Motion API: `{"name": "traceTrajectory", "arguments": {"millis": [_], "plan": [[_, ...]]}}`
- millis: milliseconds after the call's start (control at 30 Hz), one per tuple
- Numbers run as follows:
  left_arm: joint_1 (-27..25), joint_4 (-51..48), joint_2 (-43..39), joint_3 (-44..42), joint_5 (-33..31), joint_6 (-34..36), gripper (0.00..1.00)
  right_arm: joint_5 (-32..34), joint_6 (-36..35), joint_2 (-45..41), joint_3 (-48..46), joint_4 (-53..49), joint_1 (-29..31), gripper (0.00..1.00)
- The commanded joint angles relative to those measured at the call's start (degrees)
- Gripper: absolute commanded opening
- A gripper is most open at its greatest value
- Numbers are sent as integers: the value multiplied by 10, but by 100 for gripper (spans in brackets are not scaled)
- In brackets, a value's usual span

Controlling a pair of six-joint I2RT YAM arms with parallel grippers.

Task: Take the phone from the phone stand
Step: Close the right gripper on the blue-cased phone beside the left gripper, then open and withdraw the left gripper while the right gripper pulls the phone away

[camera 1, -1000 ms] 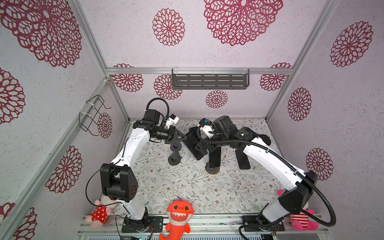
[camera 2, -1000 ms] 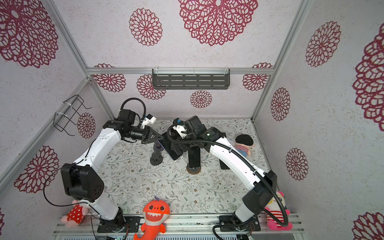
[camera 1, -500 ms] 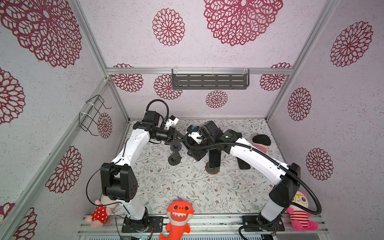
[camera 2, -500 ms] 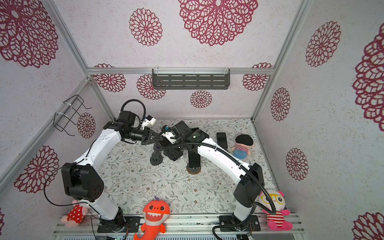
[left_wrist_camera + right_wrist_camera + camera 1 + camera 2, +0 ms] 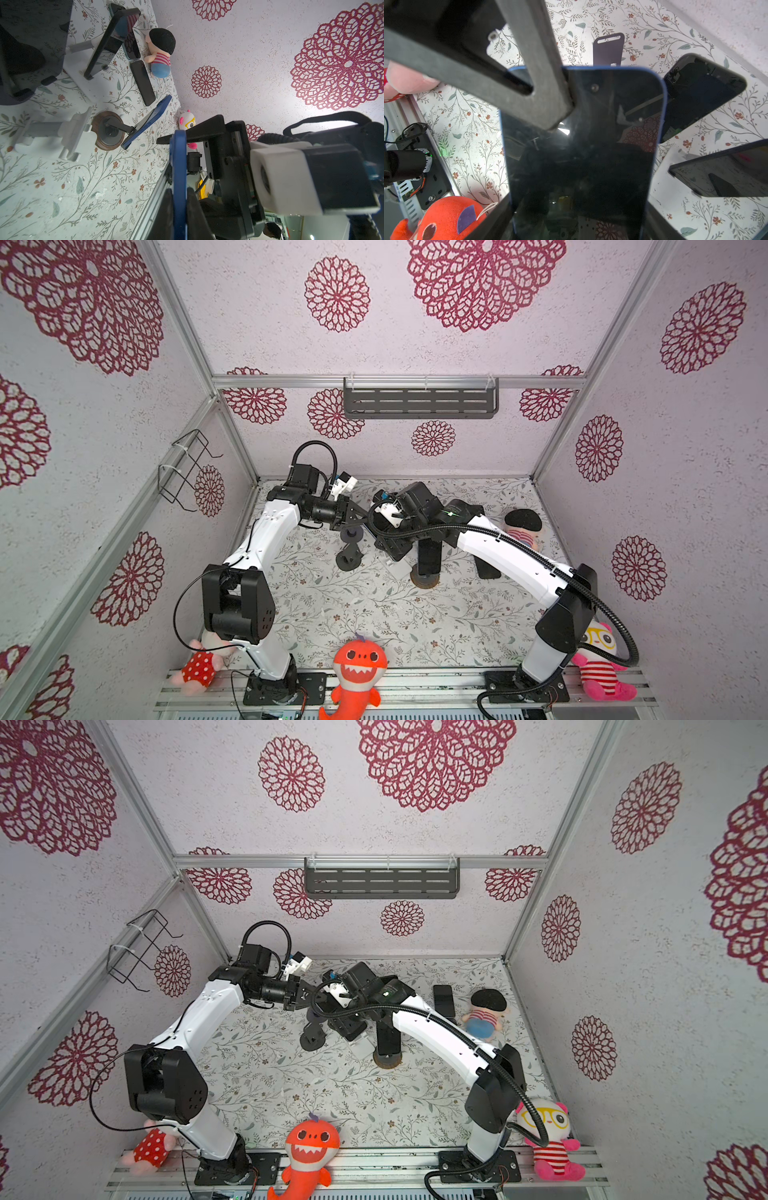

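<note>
Phone [image 5: 581, 145]: blue-edged, glass-faced, stiff, slick and probably fragile. I would grip the long edges, not the screen. It hangs above the tabletop's far middle, near the phone stand [image 5: 348, 561]. Left gripper [image 5: 179, 193] is clamped on its faces, arm reaching level. Right gripper [image 5: 577, 220] straddles its edges, arm arched over; I cannot tell whether it touches.

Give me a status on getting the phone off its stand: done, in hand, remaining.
Done, it seems: the blue phone is pinched in the left claw, and the black stand near it looks bare in a top view. In hand: the right claw straddles the phone's long edges; whether it presses yet is unclear. Left: one claw lets go, and the phone gets set on the table.
</note>
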Motion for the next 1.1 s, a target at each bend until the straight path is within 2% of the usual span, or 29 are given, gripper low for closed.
{"name": "traceTrajectory", "arguments": {"millis": [0,467,667,867,1067], "plan": [[7,31,-16,-11,29,-15,14,14,11,-1,16,27,2,57],[22,60,-26,-32,31,-30,46,5,32,6,0,69,2,50],[46,70,-44,-38,31,-32,60,27,39,-4,3,74,-3,47],[71,108,-72,-53,31,-46,69,55,64,-33,-2,88,-21,46],[78,126,-80,-63,25,-50,70,70,93,-91,-35,113,-69,43]]}}
